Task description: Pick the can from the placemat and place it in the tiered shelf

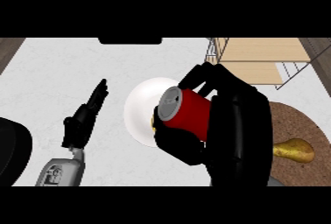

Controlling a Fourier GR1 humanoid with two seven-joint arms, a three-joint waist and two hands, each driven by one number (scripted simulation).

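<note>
The red can (pixel 186 114) sits near the centre of the head view, tipped on its side so its grey lid faces toward nine o'clock. The right hand (pixel 236 131) has its black fingers and thumb wrapped around the can's body, holding it off the counter (pixel 65 70). No writing can be read on the can.

Just behind it, toward nine o'clock, lies a white plate (pixel 139 109), partly hidden by the can and fingers; a small yellowish thing near the plate's middle is too covered to name. At three to four o'clock from the can lies the round brown placemat (pixel 301 124), with a yellow-brown pear-like item (pixel 294 151) on it, just beside the hand. At one o'clock stands the tiered shelf (pixel 258 59), with wooden boards in a wire frame, the fingertips close to its near corner.

The left hand (pixel 84 118) rests at nine o'clock, fingers straight and holding nothing. A dark round object (pixel 13 151) is cut by the edge at eight o'clock.
</note>
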